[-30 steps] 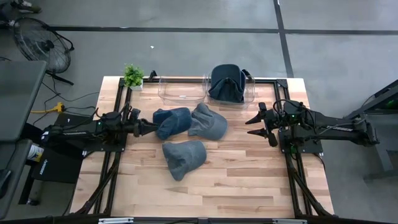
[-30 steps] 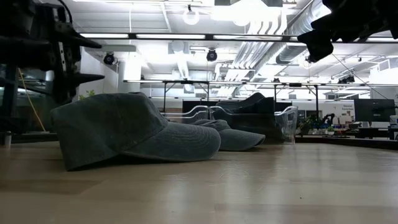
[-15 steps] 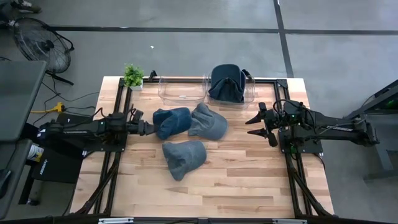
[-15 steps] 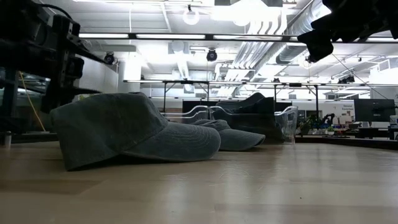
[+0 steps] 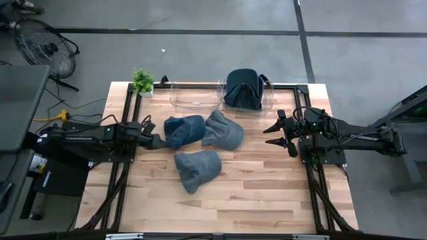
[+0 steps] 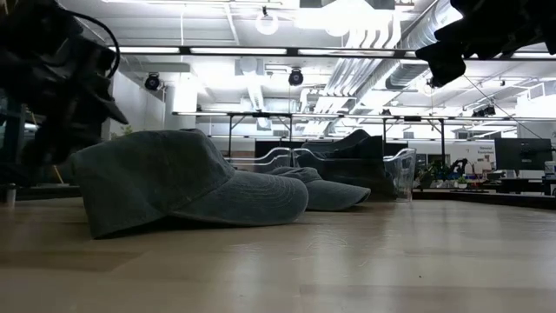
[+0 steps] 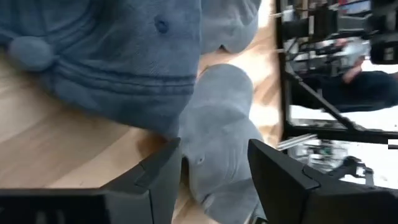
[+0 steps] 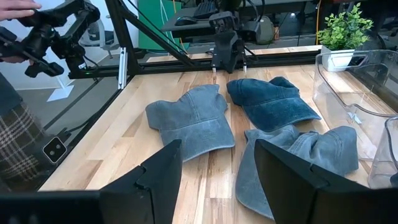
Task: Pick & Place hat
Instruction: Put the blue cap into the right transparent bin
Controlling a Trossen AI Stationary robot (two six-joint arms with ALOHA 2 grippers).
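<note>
Wood planks make up the table, where three denim caps lie loose near its middle: a dark blue cap toward the left edge, a grey-blue cap touching it on the right, and a third cap nearer the front edge, while a fourth cap sits in the right-hand clear bin at the back edge, next to another clear bin. Just beside the dark blue cap's left side, the left gripper has its fingers spread with nothing between them. Over the right edge the right gripper waits, fingers apart and holding nothing.
</note>
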